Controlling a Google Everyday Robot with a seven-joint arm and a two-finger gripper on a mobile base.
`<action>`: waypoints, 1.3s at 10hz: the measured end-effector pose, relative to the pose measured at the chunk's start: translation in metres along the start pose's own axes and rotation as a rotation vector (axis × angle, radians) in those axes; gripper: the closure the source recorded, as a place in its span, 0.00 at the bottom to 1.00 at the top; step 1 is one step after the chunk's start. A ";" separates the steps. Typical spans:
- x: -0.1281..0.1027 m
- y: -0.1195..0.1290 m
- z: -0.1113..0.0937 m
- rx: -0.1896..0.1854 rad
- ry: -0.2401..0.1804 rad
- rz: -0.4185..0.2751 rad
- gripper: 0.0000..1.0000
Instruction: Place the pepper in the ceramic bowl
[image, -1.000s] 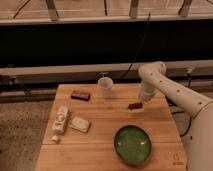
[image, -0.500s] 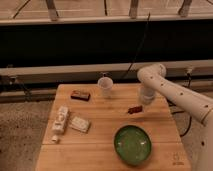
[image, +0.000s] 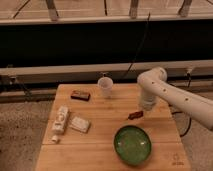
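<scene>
The pepper (image: 134, 115) is small, dark red-brown and elongated. It sits at the tip of my gripper (image: 140, 112), right of the wooden table's middle. The gripper hangs down from the white arm (image: 165, 90), which comes in from the right, and is shut on the pepper. The ceramic bowl (image: 132, 145), wide and glossy green, stands on the table just in front of the pepper and has nothing in it. The pepper is beyond the bowl's far rim, not over its middle.
A white cup (image: 105, 87) stands at the table's back. A flat dark brown block (image: 80, 95) lies at the back left. A white bottle (image: 61, 120) and a white packet (image: 79, 124) lie at the left. The table (image: 100, 155) ends close to the bowl's right side.
The gripper and the pepper have moved together toward the table's front, closer to the green bowl. Nothing else has moved.
</scene>
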 end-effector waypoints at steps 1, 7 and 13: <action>-0.004 0.000 -0.001 0.005 0.000 -0.009 1.00; -0.029 0.028 -0.003 -0.003 0.002 -0.064 1.00; -0.069 0.042 -0.005 -0.001 -0.002 -0.121 1.00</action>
